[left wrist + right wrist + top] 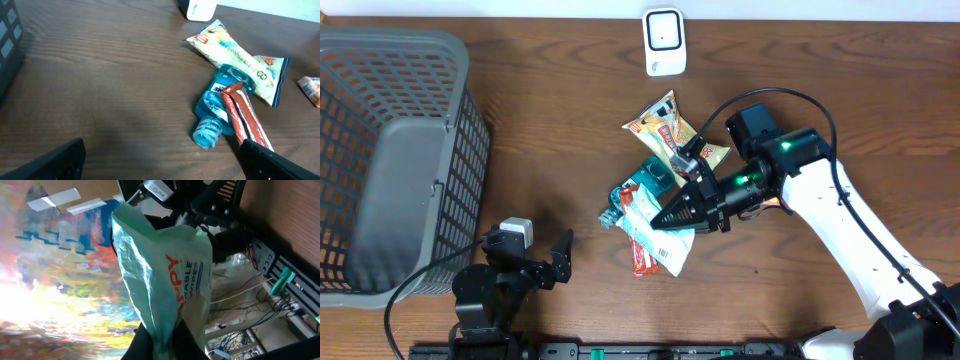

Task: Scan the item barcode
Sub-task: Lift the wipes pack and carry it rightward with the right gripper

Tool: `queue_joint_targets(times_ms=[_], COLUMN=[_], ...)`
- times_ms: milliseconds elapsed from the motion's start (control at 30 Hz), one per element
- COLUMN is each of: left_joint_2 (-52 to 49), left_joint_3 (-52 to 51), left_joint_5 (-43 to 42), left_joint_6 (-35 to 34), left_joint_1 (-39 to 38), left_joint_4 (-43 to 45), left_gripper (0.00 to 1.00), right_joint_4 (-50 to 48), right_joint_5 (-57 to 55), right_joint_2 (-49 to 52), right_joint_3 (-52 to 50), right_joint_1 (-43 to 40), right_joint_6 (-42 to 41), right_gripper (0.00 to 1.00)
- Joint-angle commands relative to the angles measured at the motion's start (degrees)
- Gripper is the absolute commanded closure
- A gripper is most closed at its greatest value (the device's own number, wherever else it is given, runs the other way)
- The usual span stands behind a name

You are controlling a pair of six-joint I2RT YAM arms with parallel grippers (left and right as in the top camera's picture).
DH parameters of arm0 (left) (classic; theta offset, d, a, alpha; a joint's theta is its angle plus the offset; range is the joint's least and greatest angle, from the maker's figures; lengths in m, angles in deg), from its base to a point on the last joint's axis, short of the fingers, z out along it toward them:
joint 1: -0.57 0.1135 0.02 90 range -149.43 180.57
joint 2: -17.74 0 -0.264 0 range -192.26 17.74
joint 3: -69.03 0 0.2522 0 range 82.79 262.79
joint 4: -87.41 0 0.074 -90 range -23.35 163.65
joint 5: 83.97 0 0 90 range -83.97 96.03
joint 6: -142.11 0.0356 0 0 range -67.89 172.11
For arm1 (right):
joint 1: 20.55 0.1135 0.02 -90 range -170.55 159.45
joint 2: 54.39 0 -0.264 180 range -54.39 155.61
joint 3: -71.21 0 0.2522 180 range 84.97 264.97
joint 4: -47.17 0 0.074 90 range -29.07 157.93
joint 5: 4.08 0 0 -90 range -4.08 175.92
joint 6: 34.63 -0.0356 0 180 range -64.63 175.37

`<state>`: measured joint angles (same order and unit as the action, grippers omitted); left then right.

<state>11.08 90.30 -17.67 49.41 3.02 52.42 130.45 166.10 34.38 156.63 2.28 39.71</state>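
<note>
My right gripper [667,217] is shut on a pale green and white packet [663,243], held well above the table over the pile. A barcode shows on the packet's lower corner in the overhead view. In the right wrist view the packet [165,275] rises from between my right gripper [167,332], red and blue print facing the camera. The white scanner [664,42] stands at the table's far edge, well apart from the packet. My left gripper [535,256] rests near the front edge, open and holding nothing [162,167].
A yellow snack bag [672,128] [235,55], a blue bottle [638,192] [217,107] and a red wrapper [247,120] lie clustered mid-table. A grey mesh basket [460,90] fills the left side. Another small packet [311,89] lies further right.
</note>
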Motion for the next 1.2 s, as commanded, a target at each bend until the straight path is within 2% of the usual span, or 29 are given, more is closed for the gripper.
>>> queue_joint_targets(times_ms=[0,200,300,600,767,967,1167], left_joint_2=[0.04,0.04,0.04,0.04,0.04,0.04,-0.13], left_joint_3=[-0.76,-0.76,-0.76,-0.76,-1.46,-5.79,-6.69], left_joint_5=[-0.28,0.57,6.01,6.67,6.82,6.82,6.82], left_joint_6=[0.74,1.14,2.91,2.93,3.13,3.1,3.08], left_joint_1=[-0.02,-0.02,-0.02,-0.02,-0.02,-0.02,-0.02], left_joint_4=[-1.66,-1.29,2.56,16.41,16.9,17.07,17.49], left_gripper=[0.02,0.02,0.02,0.02,0.02,0.02,0.02], right_joint_4=[1.4,3.15,3.1,2.56,0.66,-6.43,-12.09], right_joint_5=[2.51,-2.73,-3.82,-11.74,-16.31,-25.77,-26.05], right_joint_2=[-0.07,-0.07,-0.07,-0.07,-0.07,-0.07,-0.07], right_joint_3=[0.24,0.24,0.24,0.24,0.24,0.24,0.24], right_joint_1=[-0.31,-0.37,-0.85,-3.48,-4.15,-4.15,-4.15], right_joint_6=[3.54,4.59,4.59,4.57,4.57,4.55,5.51], right_gripper=[0.99,0.99,0.99,0.99,0.99,0.99,0.99])
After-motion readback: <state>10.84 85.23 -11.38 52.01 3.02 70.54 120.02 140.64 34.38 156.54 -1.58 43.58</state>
